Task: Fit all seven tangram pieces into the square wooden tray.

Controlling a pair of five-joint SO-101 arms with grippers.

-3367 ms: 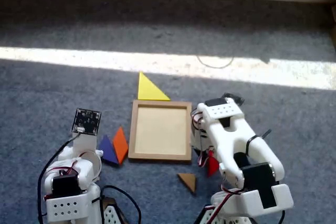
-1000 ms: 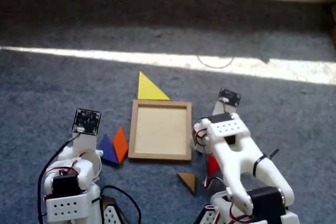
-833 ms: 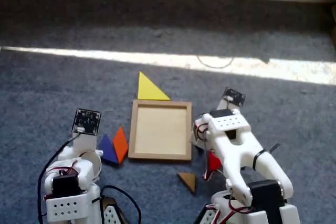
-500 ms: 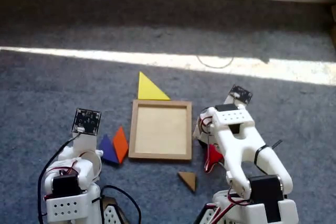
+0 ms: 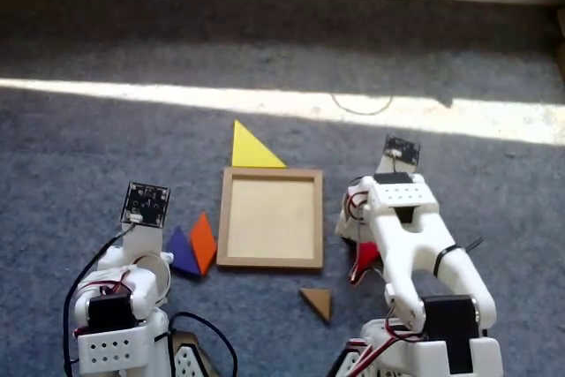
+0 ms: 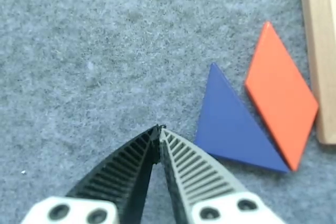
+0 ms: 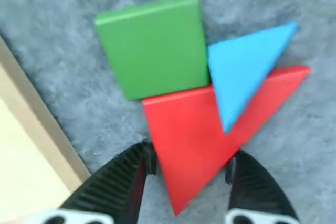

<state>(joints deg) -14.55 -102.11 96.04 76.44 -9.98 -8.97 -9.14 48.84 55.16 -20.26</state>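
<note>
Tangram pieces all lie outside the square wooden tray (image 5: 224,218), whose pale floor is bare, on a surface (image 5: 106,147) covered in grey carpet-like fabric.

From the high view:
- A yellow triangle (image 5: 252,149) touches the tray's far rim.
- An orange parallelogram (image 5: 202,243) lies just beside the tray's left rim, with a dark blue triangle (image 5: 182,251) against it.
- A brown triangle (image 5: 317,302) sits near the tray's near right corner.
- Part of a red triangle (image 5: 364,258) peeks out beside the right arm, which lies over the rest of that cluster.

The right wrist view gives the detail that the arm covers from above. A green square (image 7: 155,45) meets the red triangle's edge, and a light blue triangle (image 7: 247,72) rests partly on top of the red one, its corner at the green square. The tray's rim runs close by. The right end effector (image 7: 189,166) is spread apart, one finger on each side of the red triangle's near corner. Whether the fingers touch it is unclear.

The left wrist view shows the left end effector (image 6: 159,132) with its tips pressed together and nothing between them, over bare fabric just beside the dark blue triangle. The orange parallelogram lies beyond it, close to the tray's rim.
</note>
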